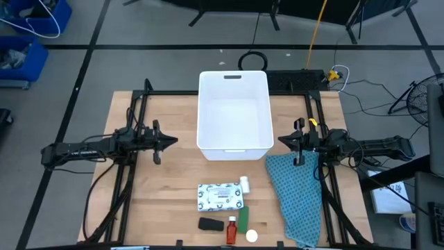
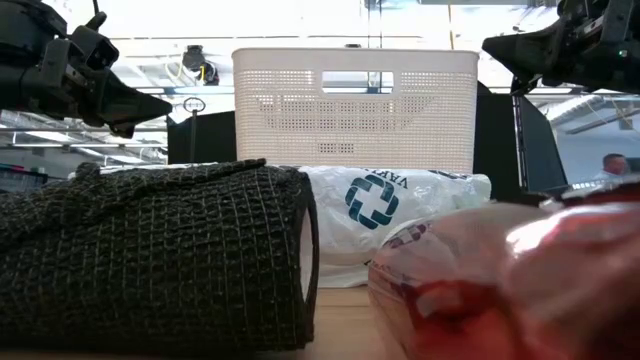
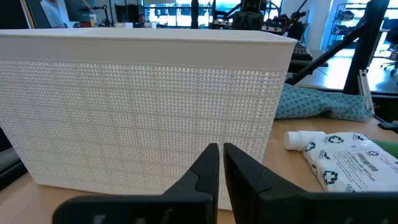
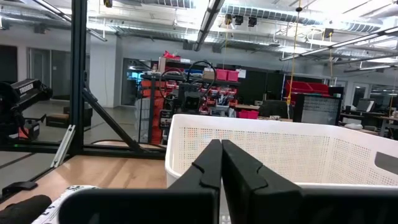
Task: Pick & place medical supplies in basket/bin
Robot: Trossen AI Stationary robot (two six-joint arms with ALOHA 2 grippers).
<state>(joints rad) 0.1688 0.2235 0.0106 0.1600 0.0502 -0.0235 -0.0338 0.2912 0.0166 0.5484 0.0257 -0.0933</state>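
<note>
The white tub (image 1: 234, 111) sits at the middle of the table (image 1: 159, 201), toward twelve o'clock, its handle slot on the far short end. My left gripper (image 1: 168, 141) hovers at nine o'clock from the tub, just off its long wall, fingers pressed together with only a thin slit between them; in my left wrist view those fingers (image 3: 205, 171) point straight at the tub's perforated side. My right gripper (image 1: 284, 141) hangs at three o'clock from the tub, fingers likewise drawn nearly shut and holding nothing, aimed over the tub's rim in my right wrist view.

The supplies lie in a cluster toward six o'clock, well apart from both grippers. The flat white packet (image 1: 221, 196) carries dark speckled print; in my left wrist view it shows rows of small dark emblems and a barcode-like strip, but I cannot read the words. A small white bottle (image 1: 245, 184) touches the packet's corner at the one o'clock side. The green stick-shaped box (image 1: 243, 217) lies just below the packet, the orange-red bottle (image 1: 231, 230) beside it, the black oblong piece (image 1: 210, 224) at the bottle's nine o'clock, and a white round cap (image 1: 251, 236) at its three o'clock.

The teal-blue cloth (image 1: 295, 198) spreads at four o'clock from the tub, under my right arm. In the low view a white bag (image 2: 390, 215) shows a teal crest and mirrored lettering I cannot make out.
</note>
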